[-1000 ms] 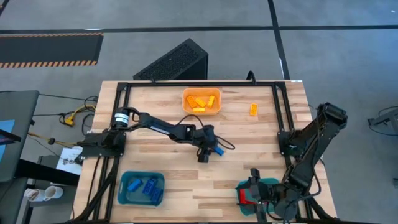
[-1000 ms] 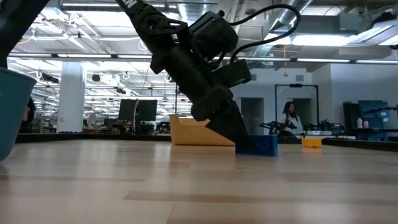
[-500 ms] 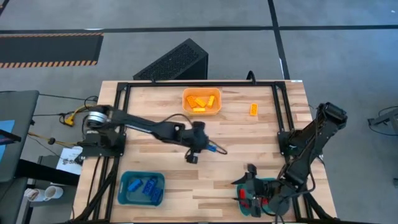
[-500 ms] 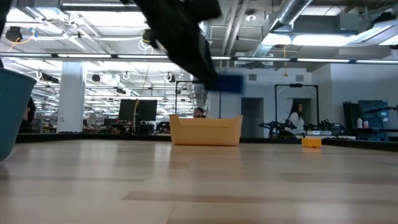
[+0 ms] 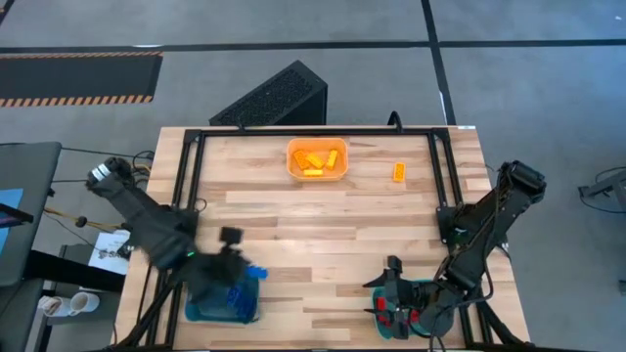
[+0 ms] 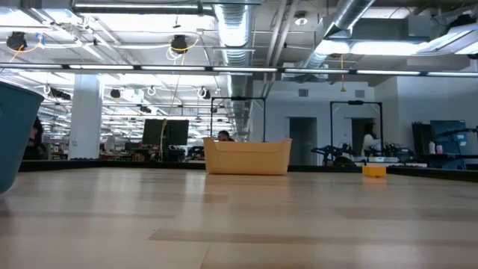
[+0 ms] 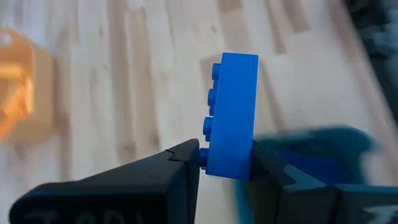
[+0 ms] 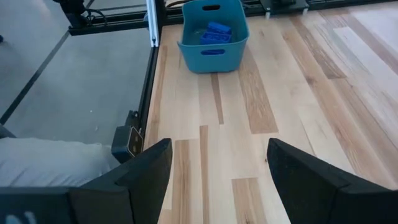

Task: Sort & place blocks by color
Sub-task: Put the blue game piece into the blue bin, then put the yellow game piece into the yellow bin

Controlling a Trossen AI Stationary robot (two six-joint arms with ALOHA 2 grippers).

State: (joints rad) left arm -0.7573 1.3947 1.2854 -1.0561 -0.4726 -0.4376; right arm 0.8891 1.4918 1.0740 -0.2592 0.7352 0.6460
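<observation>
My left gripper (image 7: 225, 163) was clamped on a blue block (image 7: 231, 115), one finger on its studded face and the other on its smooth back, the block standing up out of the jaws. From overhead that gripper (image 5: 235, 264) hung over the top edge of the left teal bin (image 5: 196, 305) at the near left of the surface (image 5: 323, 220), the arm stretched low from the left rail. The block (image 5: 255, 273) showed as a blue fleck at the bin's rim. It was glossy plastic, rectangular, with a row of four round studs showing.

My right gripper (image 8: 214, 168) stood spread apart and empty, over pale wooden planks. Overhead it (image 5: 391, 298) sat above the right teal bin (image 5: 430, 288), which held red blocks (image 5: 383, 309).

More blue blocks (image 8: 214, 32) lay in the left bin (image 8: 212, 28). The orange bin (image 5: 316, 159) at the far middle held orange blocks (image 5: 313, 158); one orange block (image 5: 398, 171) lay loose to its right.
</observation>
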